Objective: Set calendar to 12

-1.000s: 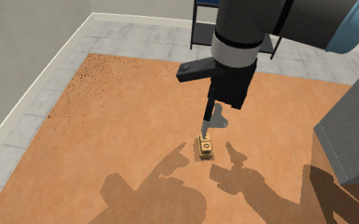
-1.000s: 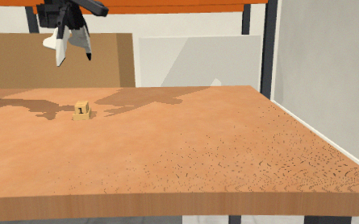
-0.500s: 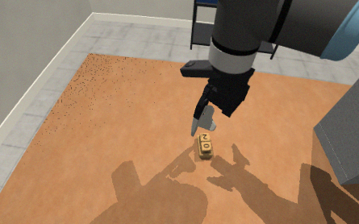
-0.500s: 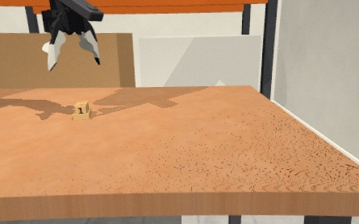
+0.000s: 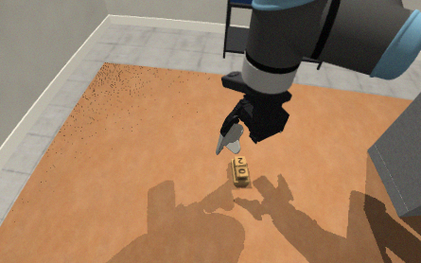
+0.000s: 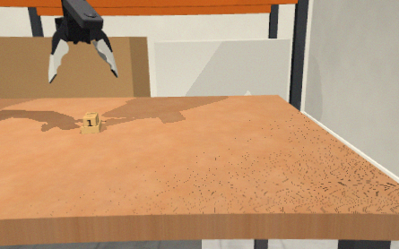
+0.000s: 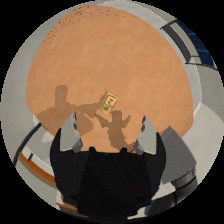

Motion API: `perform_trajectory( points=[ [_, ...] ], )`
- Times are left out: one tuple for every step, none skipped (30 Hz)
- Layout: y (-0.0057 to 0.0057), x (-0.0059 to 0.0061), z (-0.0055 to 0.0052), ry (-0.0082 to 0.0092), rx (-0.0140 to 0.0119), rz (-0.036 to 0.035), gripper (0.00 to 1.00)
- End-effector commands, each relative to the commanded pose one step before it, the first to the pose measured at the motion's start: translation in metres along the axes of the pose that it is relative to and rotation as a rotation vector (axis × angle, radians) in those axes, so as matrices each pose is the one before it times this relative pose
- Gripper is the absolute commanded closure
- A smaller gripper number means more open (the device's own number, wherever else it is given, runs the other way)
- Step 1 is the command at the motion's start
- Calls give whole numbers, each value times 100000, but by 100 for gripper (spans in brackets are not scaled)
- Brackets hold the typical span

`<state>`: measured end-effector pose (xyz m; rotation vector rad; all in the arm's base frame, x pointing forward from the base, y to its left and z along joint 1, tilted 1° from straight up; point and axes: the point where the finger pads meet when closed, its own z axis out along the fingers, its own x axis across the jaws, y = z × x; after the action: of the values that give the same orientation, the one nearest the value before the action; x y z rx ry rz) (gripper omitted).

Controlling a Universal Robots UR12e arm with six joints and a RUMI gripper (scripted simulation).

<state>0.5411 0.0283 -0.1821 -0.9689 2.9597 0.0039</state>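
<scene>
From my station I see the wide tabletop (image 5: pixel 132 142) (image 6: pixel 211 166) (image 7: pixel 120 55), then my claw (image 5: pixel 229 150) (image 6: pixel 83 80) (image 7: pixel 109 114) above it, spread open and gripping nothing, then the little calendar (image 5: pixel 241 177) (image 6: pixel 91 123) (image 7: pixel 108 103) resting on the wood, its two cubes side by side in their tray, 2 and 0 facing up
</scene>
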Motion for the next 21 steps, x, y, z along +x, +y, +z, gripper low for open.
perform_trajectory(
  points=[
    [74,21,515,305,552,17422,0],
    [3,2,11,0,0,344,0],
    [26,16,98,-1,-1,2968,0],
    [0,0,0,0,0,0,0],
    [0,0,0,0,0,0,0],
    [25,16,93,0,0,2785,0],
    [24,15,86,0,0,2596,0],
    [23,15,80,0,0,2402,0],
    [22,14,73,0,0,2205,0],
    [20,14,67,0,0,2005,0],
    [19,13,60,0,0,1805,0],
    [17,12,54,0,0,1606,0],
    [15,11,47,0,0,1410,0],
    [13,9,41,0,0,1218,0],
    [11,8,35,0,0,1033,0],
    [9,7,29,0,0,856,0],
    [8,6,23,0,0,690,0],
    [6,4,18,0,0,536,0],
    [4,3,13,0,0,397,0],
    [3,2,9,0,0,274,0],
    [0,0,0,0,0,0,0]
  ],
)
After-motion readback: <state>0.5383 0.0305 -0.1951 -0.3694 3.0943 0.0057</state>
